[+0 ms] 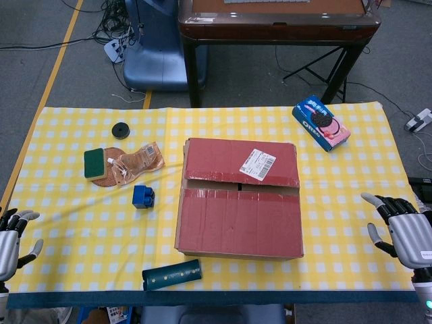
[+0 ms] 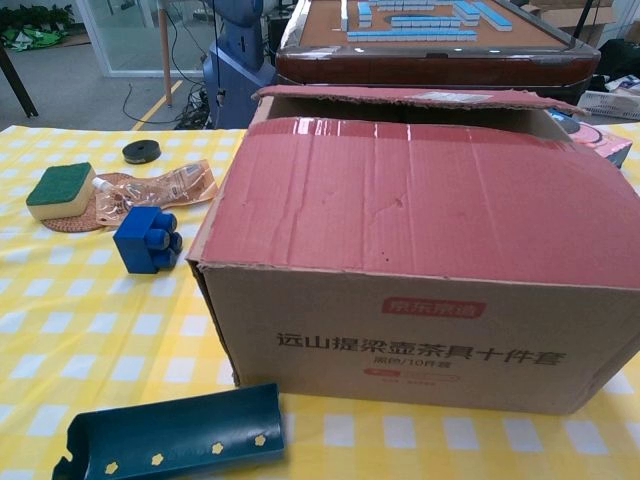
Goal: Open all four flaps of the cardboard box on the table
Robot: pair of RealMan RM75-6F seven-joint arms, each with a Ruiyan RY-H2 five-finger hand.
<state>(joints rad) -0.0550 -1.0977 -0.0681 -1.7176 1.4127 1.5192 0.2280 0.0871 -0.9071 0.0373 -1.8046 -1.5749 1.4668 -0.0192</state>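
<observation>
A brown cardboard box (image 1: 239, 202) with red-taped top flaps sits at the table's middle. Its near flap (image 1: 239, 219) lies flat and closed. The far flap (image 1: 236, 160), bearing a white label, is slightly raised along the seam. The chest view shows the box (image 2: 420, 330) close up, with printed text on its front wall and the far flap (image 2: 400, 96) lifted a little. My left hand (image 1: 12, 237) hovers at the table's left edge, fingers apart, holding nothing. At the right edge my right hand (image 1: 403, 231) is likewise spread and empty. Neither hand appears in the chest view.
Left of the box lie a blue brick (image 1: 142, 196), a green sponge (image 1: 95, 163) on a round brown mat, a plastic packet (image 1: 135, 162), and a black disc (image 1: 121, 129). A dark teal holder (image 1: 171, 275) lies near the front edge. A blue cookie box (image 1: 320, 122) sits back right.
</observation>
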